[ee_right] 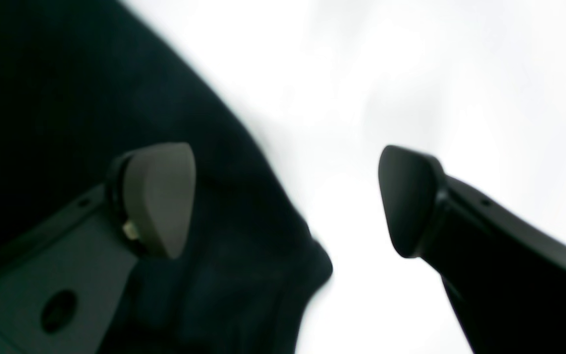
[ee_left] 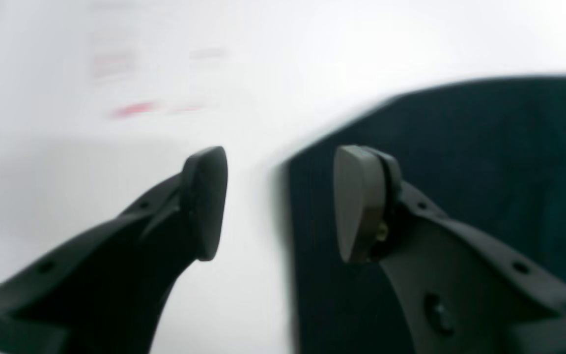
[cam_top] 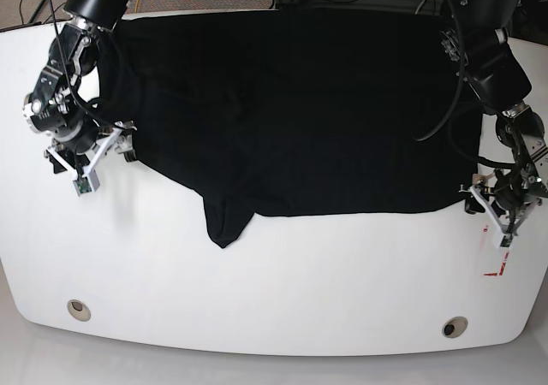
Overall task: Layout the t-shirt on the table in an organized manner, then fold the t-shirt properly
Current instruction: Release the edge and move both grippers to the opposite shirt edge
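Table [cam_top: 274,299]: white glossy top with curved edges, fills the base view. Two round grommet holes near the front edge, one [cam_top: 79,309] toward the view's left, one [cam_top: 455,326] toward the view's right. Red-outlined mark [cam_top: 494,261] at the view's right side, just beside the shirt's lower corner; in the left wrist view it shows as blurred red streaks [ee_left: 135,109]. Any writing there is too smeared to read.

T-shirt [cam_top: 291,111]: black, spread wide over the back half of the table, reaching from arm to arm. Front hem roughly straight, apart from one pointed flap [cam_top: 224,227] hanging toward the front edge, left of centre in the base view. No print, label or brand visible on the cloth.

Left gripper [ee_left: 275,204]: at the base view's right, over the shirt's edge. Jaws spread apart, nothing between them; one pad [ee_left: 356,201] over dark cloth, the other over bare table.

Right gripper [ee_right: 285,199]: at the base view's left, at the shirt's side edge. Jaws wide apart, empty; one pad [ee_right: 157,196] over cloth, the other over white tabletop.
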You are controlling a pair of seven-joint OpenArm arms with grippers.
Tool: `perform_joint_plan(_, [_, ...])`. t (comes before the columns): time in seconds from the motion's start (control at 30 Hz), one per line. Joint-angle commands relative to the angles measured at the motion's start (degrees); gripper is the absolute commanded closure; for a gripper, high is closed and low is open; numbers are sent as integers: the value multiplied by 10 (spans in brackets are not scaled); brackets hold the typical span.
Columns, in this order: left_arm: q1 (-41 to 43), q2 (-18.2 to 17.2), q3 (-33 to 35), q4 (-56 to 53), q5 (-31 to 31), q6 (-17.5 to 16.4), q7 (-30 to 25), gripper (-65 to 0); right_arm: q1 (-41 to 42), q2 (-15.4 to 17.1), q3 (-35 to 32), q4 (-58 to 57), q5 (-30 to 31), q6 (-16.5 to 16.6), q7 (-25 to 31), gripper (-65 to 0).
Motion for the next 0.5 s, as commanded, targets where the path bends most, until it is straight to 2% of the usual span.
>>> perform_joint_plan(0.0, [-34, -15, 9, -49, -6, 4, -46, -332, 37, -5, -3, -27, 8, 0, 10, -560])
perform_joint_plan(0.23, [-65, -16, 24, -177, -4, 4, -128, -332, 95, -12, -5, -111, 8, 0, 10, -560])
perform_joint_plan(0.47, [-68, -24, 24, -220, -4, 4, -152, -332, 118, -13, -6, -156, -10, 0, 11, -560])
